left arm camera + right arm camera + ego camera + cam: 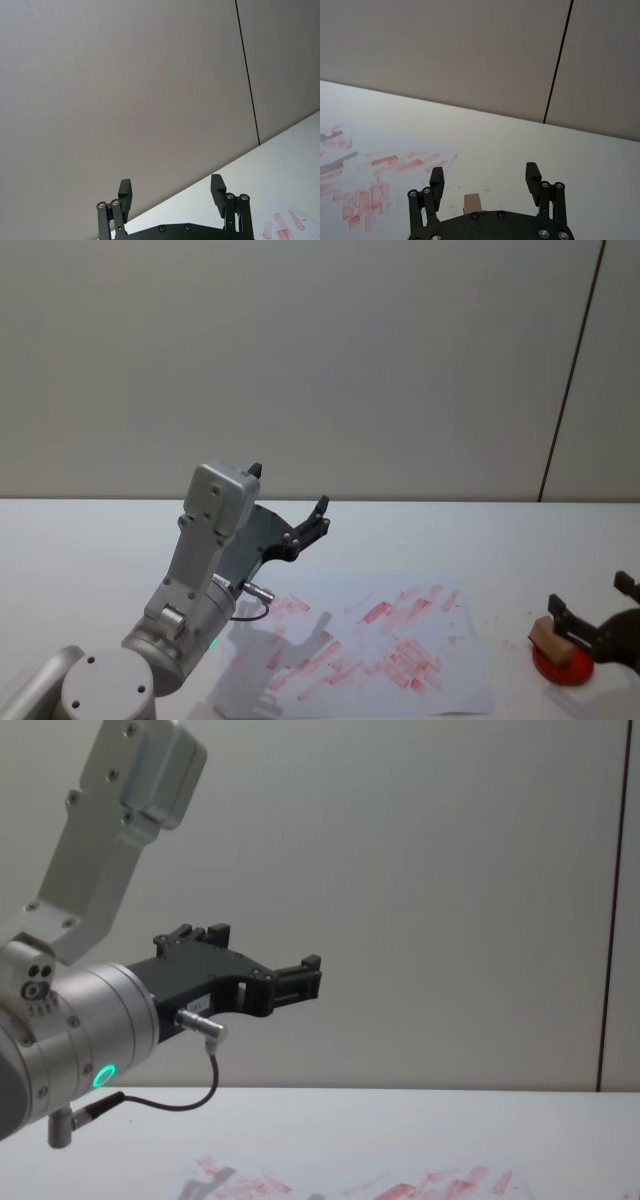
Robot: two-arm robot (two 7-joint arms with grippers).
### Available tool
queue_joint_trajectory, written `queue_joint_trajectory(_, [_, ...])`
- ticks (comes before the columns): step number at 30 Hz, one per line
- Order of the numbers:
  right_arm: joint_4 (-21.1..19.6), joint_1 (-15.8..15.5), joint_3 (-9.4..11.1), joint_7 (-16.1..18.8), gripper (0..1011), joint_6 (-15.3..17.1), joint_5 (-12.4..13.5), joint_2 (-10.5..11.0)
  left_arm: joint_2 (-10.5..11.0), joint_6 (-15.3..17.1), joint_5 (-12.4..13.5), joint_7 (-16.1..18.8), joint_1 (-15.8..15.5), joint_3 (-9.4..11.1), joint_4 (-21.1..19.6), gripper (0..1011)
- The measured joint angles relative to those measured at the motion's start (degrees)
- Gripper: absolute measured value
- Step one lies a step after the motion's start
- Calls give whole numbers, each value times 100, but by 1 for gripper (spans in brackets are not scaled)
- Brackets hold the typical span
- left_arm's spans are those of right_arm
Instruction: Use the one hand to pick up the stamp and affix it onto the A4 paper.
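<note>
At the table's (100, 560) right edge, the stamp (550, 637) sits on the red pad, below the right gripper's (592, 598) spread fingers (not yet clamped); the paper (440, 680) lies leftward. Left gripper (288, 488) hangs raised, fingers apart.

Table: flat white tabletop (560, 540), running back to the wall.
Wall: plain pale grey panelled surface (300, 360) behind the table.
Seam: thin dark vertical line (572, 370), right side of the wall.
Pad: round red disc (558, 670), lying on the table's right.
</note>
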Motion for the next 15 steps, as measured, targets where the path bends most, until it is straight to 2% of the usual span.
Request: queue_joint_trajectory(15, [311, 143, -46, 366, 1001, 470, -315, 54, 0, 0, 0, 0, 0, 0, 0, 1003])
